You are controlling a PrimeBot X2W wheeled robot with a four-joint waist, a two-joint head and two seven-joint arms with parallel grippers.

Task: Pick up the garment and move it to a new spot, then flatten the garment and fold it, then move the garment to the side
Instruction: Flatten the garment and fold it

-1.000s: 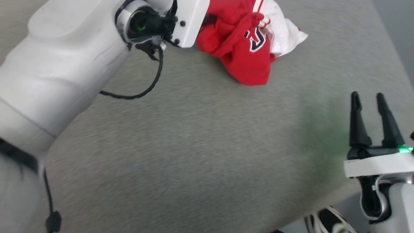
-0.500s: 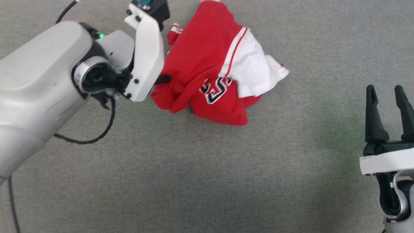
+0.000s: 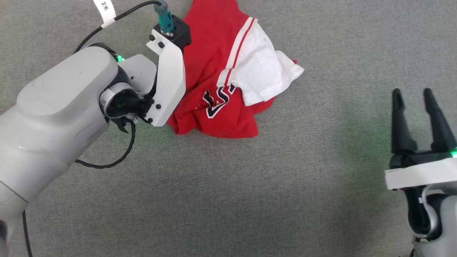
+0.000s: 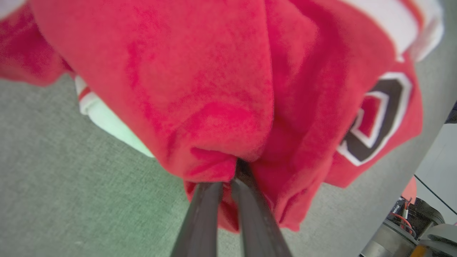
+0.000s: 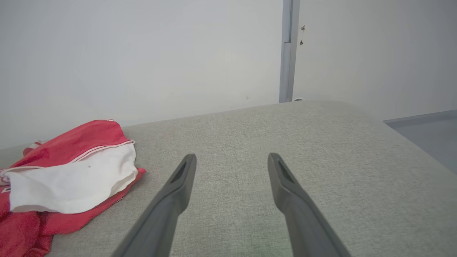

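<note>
left gripper: clamped tight on a fold of red cloth. You see the two dark fingers pressed together in the left wrist view, with fabric bulging over the tips.
right gripper: fingers spread, holding nothing, over the near right part of the bench, well apart from the shirt.
garment: crumpled heap on the bench, toward its far edge and on the left arm's side. White sleeve flopped on top, part of the black print showing. Most of it looks to be resting on the surface (can't tell if any part is off it).
step, my read: first one, pick up and move. Flatten and fold not started.
risk, slip: you hold a small pinch near the heap's edge. Lift fast and the weight of the rest could pull it out.
risk, drag: travel low and the bulk rubs along the bench fabric, rolls under itself and gets harder to flatten.
risk, layers: the pinch may take in more than one layer, can't tell. If so, spreading later means a re-grip.
risk, cable: the black wrist cable loops close to the heap's left side. A wide swing could catch cloth.
risk, edge: the heap sits near the far edge in the right wrist view. Push that way and a sleeve could hang over.
right arm: too far to help a slip right now.
</note>
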